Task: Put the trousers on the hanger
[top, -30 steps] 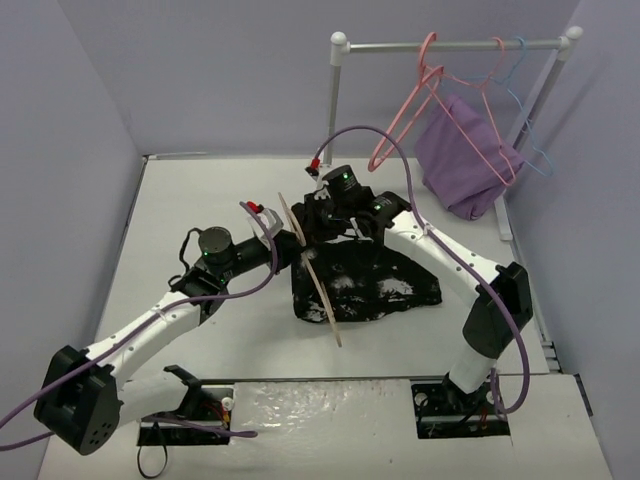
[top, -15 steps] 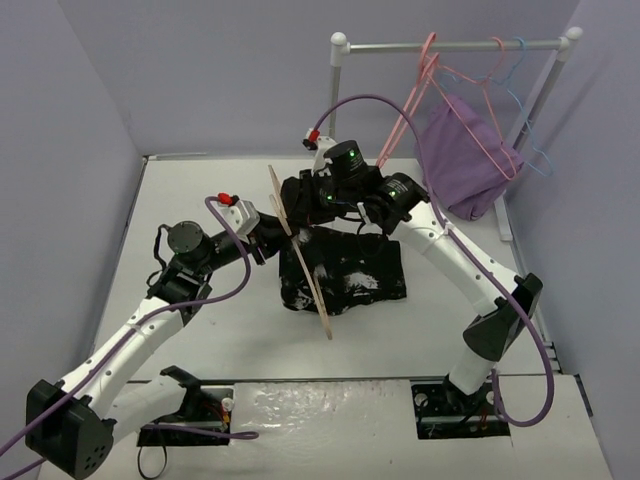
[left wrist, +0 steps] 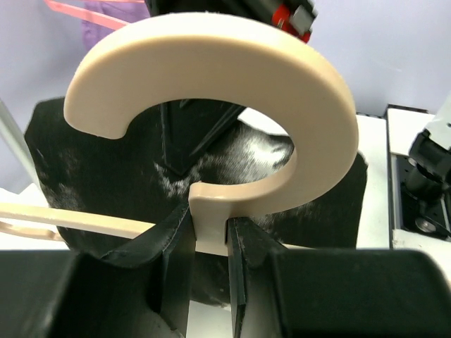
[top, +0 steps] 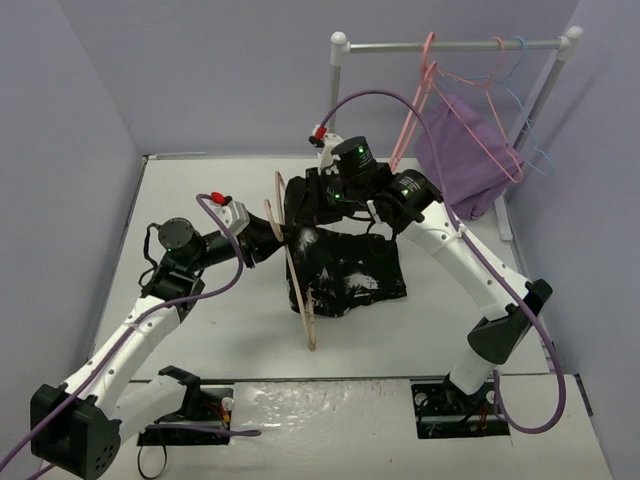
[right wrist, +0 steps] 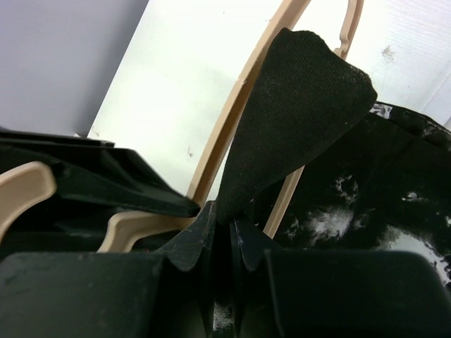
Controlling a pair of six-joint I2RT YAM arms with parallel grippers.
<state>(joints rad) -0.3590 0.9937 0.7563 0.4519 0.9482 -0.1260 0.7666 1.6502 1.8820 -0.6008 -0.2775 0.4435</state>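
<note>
Cream plastic hanger tilted edge-on over the white table, hook end up at 12 o'clock, long body slanting down toward 6. Gripped at the neck by the left gripper, reaching in from 9 o'clock. From the left wrist, fingers pressed tight on either side of the stem just under the thick open hook.

Just past the hanger at 3 o'clock, the black white-speckled trousers, bunched and hanging in a broad sheet, with the lower edge seemingly resting on the table, though hard to judge from above. Top corner pulled up to the right gripper, coming in from 2 o'clock. From the right wrist, fingers pinched together on a fold of black cloth, with its peak standing up across the hanger's two cream bars.

Far off at 1 o'clock, a white rail carrying pink hangers, a blue wire hanger and a purple cloth.
</note>
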